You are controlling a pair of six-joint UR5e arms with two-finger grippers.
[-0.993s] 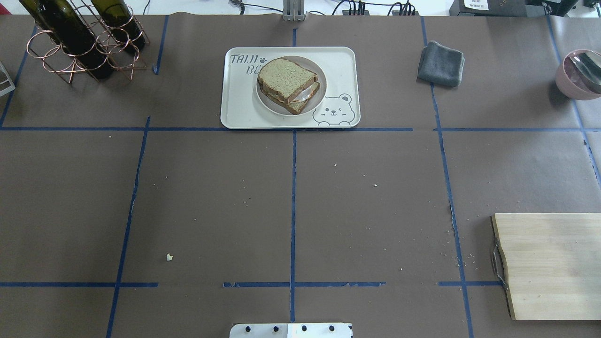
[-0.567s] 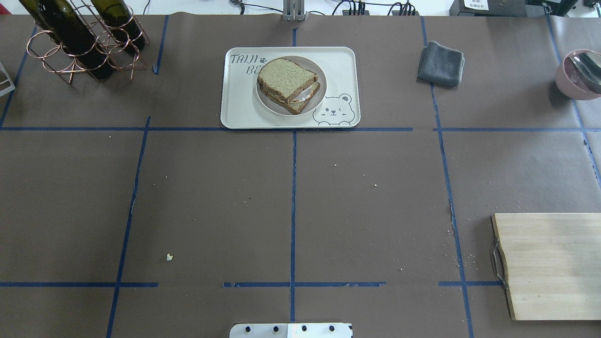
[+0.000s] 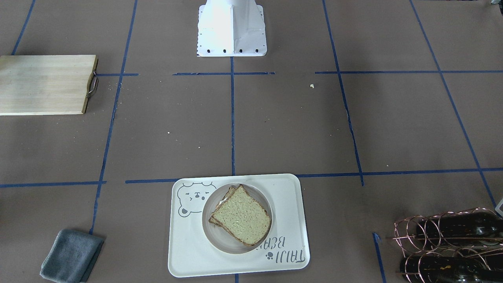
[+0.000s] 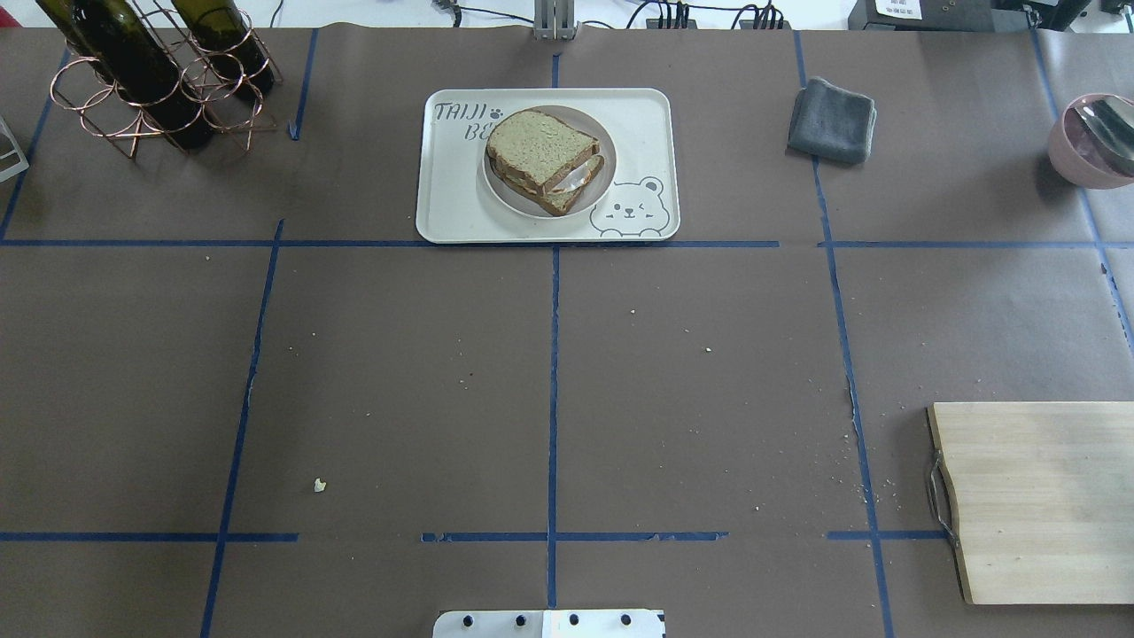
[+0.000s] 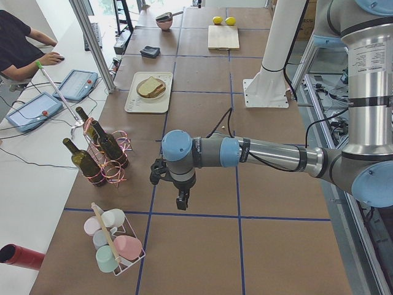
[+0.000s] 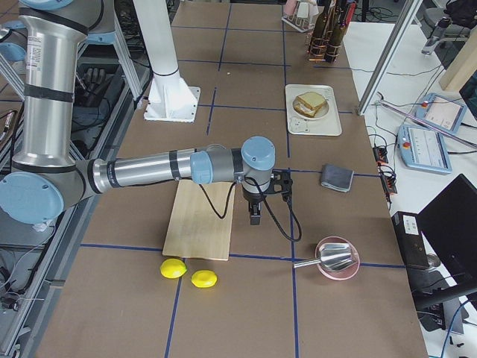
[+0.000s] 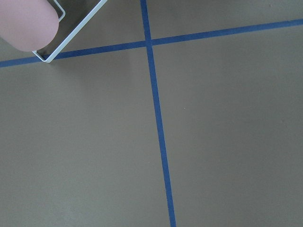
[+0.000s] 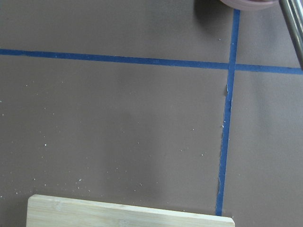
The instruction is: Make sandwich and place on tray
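Resting on a small round plate (image 4: 507, 197), the sandwich (image 4: 542, 159) sat inside the tray (image 4: 638, 115) at the far middle of the surface (image 4: 709, 399). The left pincer (image 5: 182, 203) hung over the surface near the bottle rack (image 5: 107, 153). The right pincer (image 6: 255, 216) hung just beside the wooden board (image 6: 201, 224). The opening of either pincer could not be told.

From behind me, overhead looks forward; the front view faces me. The 2 share the tray (image 4: 452, 195), upper centre overhead.
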